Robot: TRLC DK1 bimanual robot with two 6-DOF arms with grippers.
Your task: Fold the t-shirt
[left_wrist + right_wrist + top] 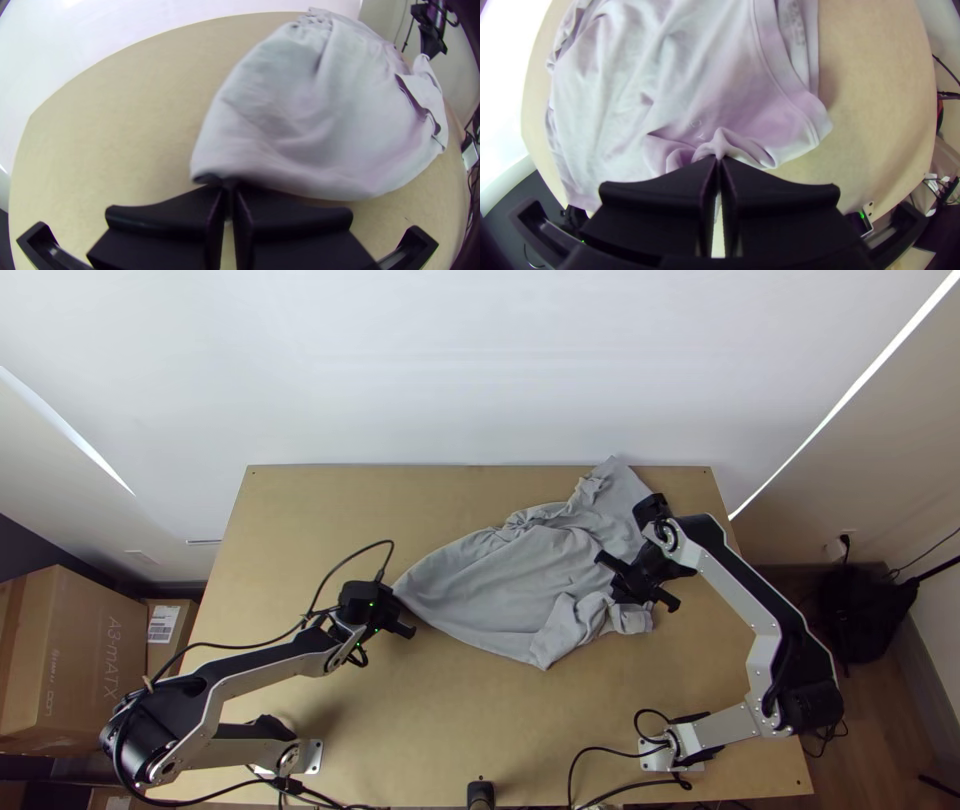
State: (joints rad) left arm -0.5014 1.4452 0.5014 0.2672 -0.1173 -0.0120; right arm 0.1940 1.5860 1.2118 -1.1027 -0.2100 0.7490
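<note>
The grey t-shirt (510,580) lies bunched and wrinkled across the table's middle and right, stretched between both grippers. My left gripper (393,605) is at its narrow left corner; in the left wrist view the gripper (229,187) is shut on that corner of the shirt (310,115). Toward the shirt's right side is my right gripper (622,578). In the right wrist view, the gripper (719,161) is shut on a pinched fold of the shirt (680,90), close to a hemmed edge. The fabric under the right gripper is partly hidden.
Bare wooden table (330,505) extends left of and in front of the shirt. One end of the cloth reaches the table's far edge at the right. Cables (600,750) run along the near edge, and cardboard boxes (75,660) stand beyond the left side.
</note>
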